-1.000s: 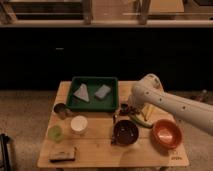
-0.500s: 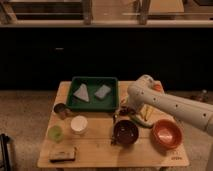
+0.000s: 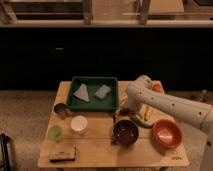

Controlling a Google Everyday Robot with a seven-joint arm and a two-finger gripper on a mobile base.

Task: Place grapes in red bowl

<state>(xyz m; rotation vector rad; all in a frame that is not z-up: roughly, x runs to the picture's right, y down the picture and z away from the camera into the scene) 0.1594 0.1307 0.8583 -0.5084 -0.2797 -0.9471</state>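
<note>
Over the last second the arm's elbow has swung slightly left, toward the green tray (image 3: pixel 93 79). The gripper (image 3: pixel 120 113) hangs low over the table (image 3: pixel 100 150), just behind the dark bowl (image 3: pixel 125 133). Whether it is open, or has hold of anything, cannot be told. The grapes (image 3: pixel 128 108) show as a dark lump close beside it on the table, outside the red bowl (image 3: pixel 166 134), which stands to the right. A long green vegetable (image 3: pixel 138 120) lies between the two bowls.
</note>
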